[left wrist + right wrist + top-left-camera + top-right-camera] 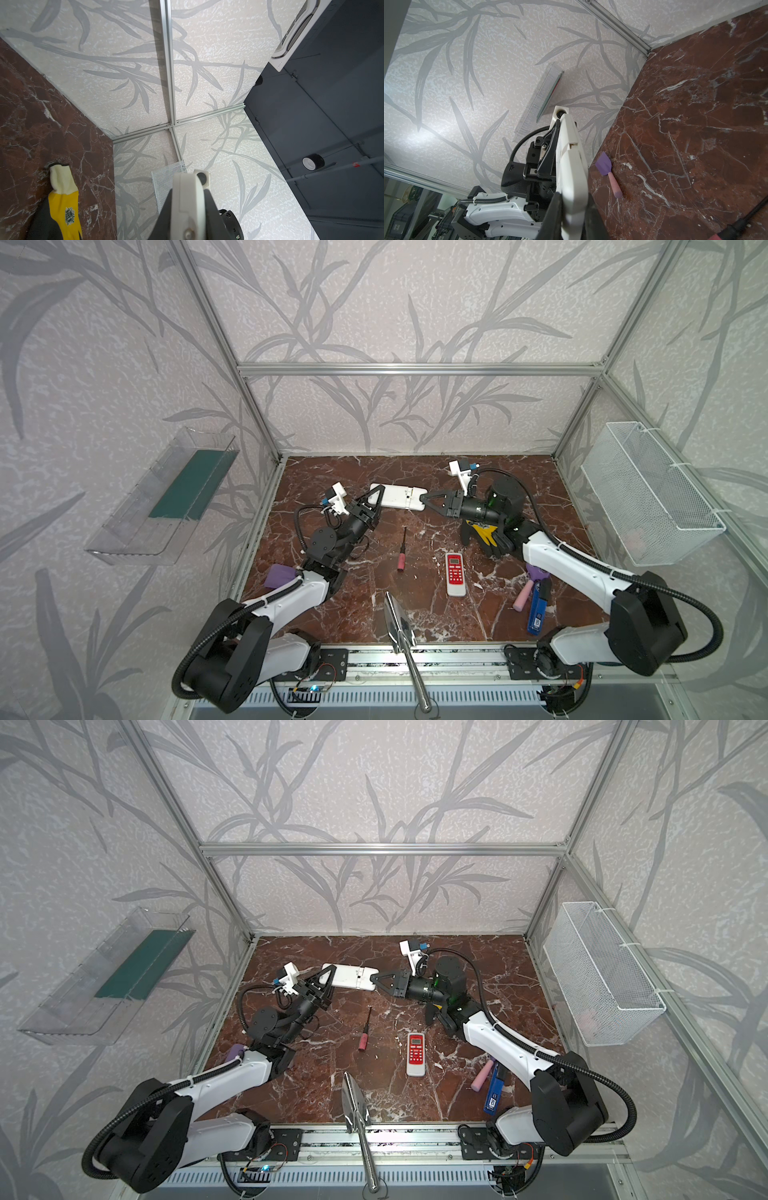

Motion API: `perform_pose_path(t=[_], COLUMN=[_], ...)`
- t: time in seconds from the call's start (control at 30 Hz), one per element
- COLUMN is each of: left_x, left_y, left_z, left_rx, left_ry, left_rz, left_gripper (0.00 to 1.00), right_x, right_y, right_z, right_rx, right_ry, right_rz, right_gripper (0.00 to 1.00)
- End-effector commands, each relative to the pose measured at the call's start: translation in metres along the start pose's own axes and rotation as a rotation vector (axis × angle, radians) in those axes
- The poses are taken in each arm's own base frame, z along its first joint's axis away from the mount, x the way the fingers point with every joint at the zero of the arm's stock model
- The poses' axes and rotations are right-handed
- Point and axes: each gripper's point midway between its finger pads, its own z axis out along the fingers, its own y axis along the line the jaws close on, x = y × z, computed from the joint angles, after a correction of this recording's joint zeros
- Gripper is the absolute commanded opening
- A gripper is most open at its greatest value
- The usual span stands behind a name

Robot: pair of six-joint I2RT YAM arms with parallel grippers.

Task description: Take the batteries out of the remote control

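While the white remote (397, 494) is held between the two arms at the back of the table (340, 614), apparently clear of the surface, no batteries show in any view. I judge they sit inside it, behind a cover not yet off. Its long axis runs side to side. The left gripper (375, 494) is clamped on its left end and the right gripper (424, 499) on its right end, each with jaws closed down on the thin body, which both wrist views show edge-on. A cross seam with small dark marks lies nearer the right end, so the right arm is closer to whatever opens there and the left is better placed to steady. I cannot tell which face carries the cover. A red remote (455, 574) lies face up nearer the front, its keys too small to read. The green badge on the yellow glove (60, 203) is also unreadable.
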Motion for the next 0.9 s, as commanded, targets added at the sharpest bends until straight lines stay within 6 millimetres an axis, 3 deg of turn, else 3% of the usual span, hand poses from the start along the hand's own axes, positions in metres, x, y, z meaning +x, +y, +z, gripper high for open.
perform_pose_path(t=[0.0, 0.5, 0.73, 0.87], left_x=[-0.013, -0.02, -0.021, -0.018], left_y=[-0.022, -0.027, -0.005, 0.022], left_z=[-0.002, -0.004, -0.008, -0.011], left_rx=[0.008, 0.032, -0.041, -0.169], left_ry=[-0.055, -0.063, -0.065, -0.035], left_rz=[0.027, 0.03, 0.042, 0.098], left_gripper=[0.0, 0.0, 0.0, 0.0], right_x=[-0.015, -0.014, -0.005, 0.001], right_y=[-0.008, -0.013, -0.047, -0.071], right_z=[-0.014, -0.009, -0.018, -0.027], right_rx=[0.118, 0.089, 0.273, 0.394], right_ry=[-0.049, -0.036, -0.004, 0.023], right_rz=[-0.105, -0.078, -0.126, -0.187], right_gripper=[0.15, 0.14, 0.15, 0.16])
